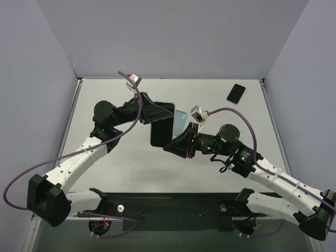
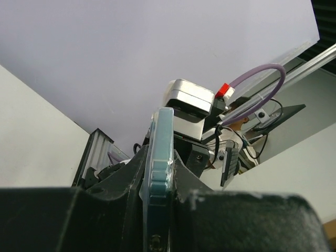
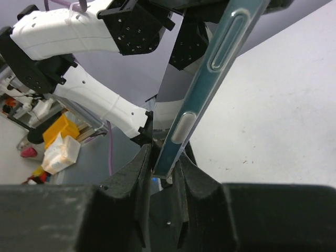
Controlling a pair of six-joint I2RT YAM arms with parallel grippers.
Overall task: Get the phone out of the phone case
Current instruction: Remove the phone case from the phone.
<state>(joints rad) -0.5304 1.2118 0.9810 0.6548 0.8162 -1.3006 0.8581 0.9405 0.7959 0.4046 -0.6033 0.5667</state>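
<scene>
Two robot arms hold a cased phone (image 1: 160,131) aloft between them above the pale tabletop (image 1: 131,168), partway into the job of parting handset from cover. The left pincer (image 1: 169,111) is clamped narrow on the far end of the translucent blue phone case (image 1: 181,119), and its wrist view shows the case's rim squeezed between the two black fingers. The right pincer (image 1: 168,146) pinches the near end, jaws almost together, with the button ridges running up the rim in its own wrist view. The phone appears to sit fully in the case, its dark slab facing the overhead camera and a strip of blue showing along one side. The step in hand looks like securing a grip at both ends. The next move likely calls for one pincer to hold the case firm while the other peels a corner back so the phone can slip free. A second handset (image 1: 236,93) lies well apart, near the far right corner.
</scene>
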